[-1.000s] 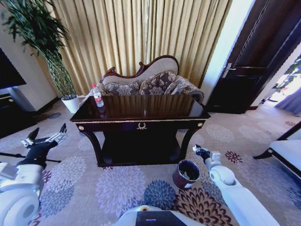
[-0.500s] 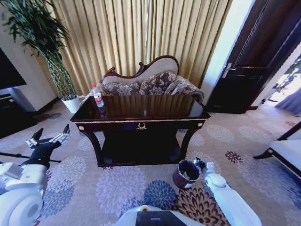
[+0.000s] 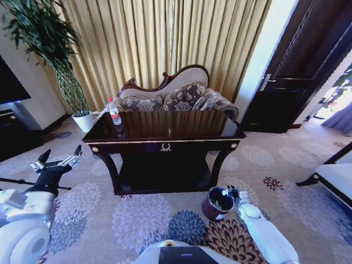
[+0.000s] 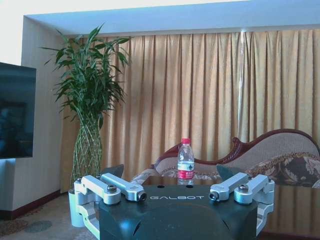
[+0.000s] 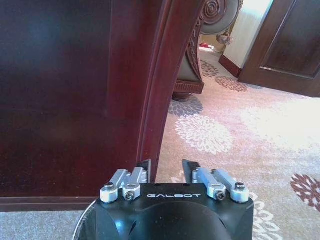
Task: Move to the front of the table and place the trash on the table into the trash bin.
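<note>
Fingers (image 3: pixel 77 149) are being held wide apart on the left gripper (image 3: pixel 56 158), which is being kept out over the carpet (image 3: pixel 137 214), well to the left of the table (image 3: pixel 165 135), with nothing between them. Over on the right, the right gripper (image 3: pixel 231 192) is being held low, just beside the rim of the trash bin (image 3: pixel 216 204); its fingers (image 5: pixel 190 168) are being kept apart and empty, pointed at the table's curved leg (image 5: pixel 162 85). Pale scraps (image 3: pixel 220 204) are being seen inside the bin. The bottle (image 3: pixel 114 112) is being left standing upright at the table's far left corner, with the sofa (image 3: pixel 176 96) behind it.
</note>
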You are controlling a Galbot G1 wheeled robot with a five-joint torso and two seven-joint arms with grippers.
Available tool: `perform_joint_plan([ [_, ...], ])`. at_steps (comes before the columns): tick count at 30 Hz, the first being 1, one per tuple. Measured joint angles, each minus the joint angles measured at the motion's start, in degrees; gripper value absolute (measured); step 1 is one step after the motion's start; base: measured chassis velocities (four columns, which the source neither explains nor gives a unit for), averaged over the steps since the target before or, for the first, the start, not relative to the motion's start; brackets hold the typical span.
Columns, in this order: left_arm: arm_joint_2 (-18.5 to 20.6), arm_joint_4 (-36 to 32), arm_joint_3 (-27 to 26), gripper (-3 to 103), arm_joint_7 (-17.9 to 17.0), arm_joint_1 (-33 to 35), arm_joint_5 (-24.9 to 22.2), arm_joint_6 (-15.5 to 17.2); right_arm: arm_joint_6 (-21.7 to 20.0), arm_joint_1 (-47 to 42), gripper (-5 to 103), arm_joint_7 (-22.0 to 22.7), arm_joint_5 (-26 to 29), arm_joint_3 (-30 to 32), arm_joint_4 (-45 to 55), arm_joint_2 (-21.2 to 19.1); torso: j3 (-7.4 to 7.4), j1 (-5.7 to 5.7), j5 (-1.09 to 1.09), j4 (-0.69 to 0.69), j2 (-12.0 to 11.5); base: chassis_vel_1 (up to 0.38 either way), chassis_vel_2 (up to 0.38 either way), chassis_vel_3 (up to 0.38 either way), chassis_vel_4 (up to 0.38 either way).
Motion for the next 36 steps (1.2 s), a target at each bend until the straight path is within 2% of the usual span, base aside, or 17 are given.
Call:
perform_joint_plan([
  [1,0.1,0.0,0.0,100,0.0,0.0,0.0,0.0,0.0,-0.1,37,0.0,0.0,0.1,0.0,0.0,0.00,0.00,0.00,0.00,0.0,0.000,0.000,0.000,0.000],
  [2,0.1,0.0,0.0,100,0.0,0.0,0.0,0.0,0.0,-0.1,37,0.0,0.0,0.1,0.0,0.0,0.00,0.00,0.00,0.00,0.0,0.000,0.000,0.000,0.000],
  [6,0.1,0.0,-0.1,100,0.0,0.0,0.0,0.0,0.0,-0.2,59,0.0,0.1,0.3,0.1,-0.2,0.00,0.00,0.00,0.00,0.0,0.000,0.000,0.000,0.000],
  [8,0.0,0.0,-0.1,100,0.0,0.0,0.0,0.0,0.0,-0.2,59,0.0,0.1,0.3,0.2,-0.2,0.00,0.00,0.00,0.00,0.0,0.000,0.000,0.000,0.000],
  [9,-0.1,0.0,-0.1,100,0.0,0.1,0.0,-0.2,0.0,-0.4,70,0.0,0.2,0.3,0.5,-0.2,0.00,0.00,0.00,0.01,0.0,0.000,0.000,0.000,0.000],
  [11,-0.1,0.0,-0.1,100,0.0,0.1,0.0,-0.2,0.0,-0.5,70,0.0,0.2,0.4,0.7,-0.2,0.00,0.00,0.00,0.01,0.0,0.000,0.000,0.000,0.000],
  [14,-0.2,0.0,-0.2,100,0.2,0.2,0.0,-0.3,0.0,-1.0,86,0.0,0.2,0.7,1.1,-0.2,0.00,0.00,0.00,0.00,0.0,0.000,0.000,0.000,0.000],
  [16,-0.2,0.0,-0.2,100,0.2,0.2,0.0,-0.4,-0.1,-1.0,86,0.0,0.2,0.7,1.1,-0.2,0.00,0.00,0.00,0.00,0.0,0.000,0.000,0.000,0.000],
  [17,-0.3,0.0,-0.2,100,0.2,0.3,0.0,-0.4,-0.1,-1.1,96,0.0,0.3,0.9,1.1,-0.3,0.00,0.00,0.00,0.01,0.0,0.000,0.000,0.000,0.000],
  [18,-0.3,0.0,-0.2,100,0.2,0.3,0.0,-0.4,-0.1,-1.1,99,0.0,0.3,1.0,1.1,-0.4,0.00,0.00,0.00,0.01,0.0,0.000,0.000,0.000,0.000],
  [36,-0.6,0.0,-0.3,100,0.4,0.2,0.2,-0.7,-0.3,-1.5,100,0.1,0.6,1.5,1.8,-0.5,0.00,0.00,0.00,0.01,0.0,0.000,0.000,0.000,0.000],
])
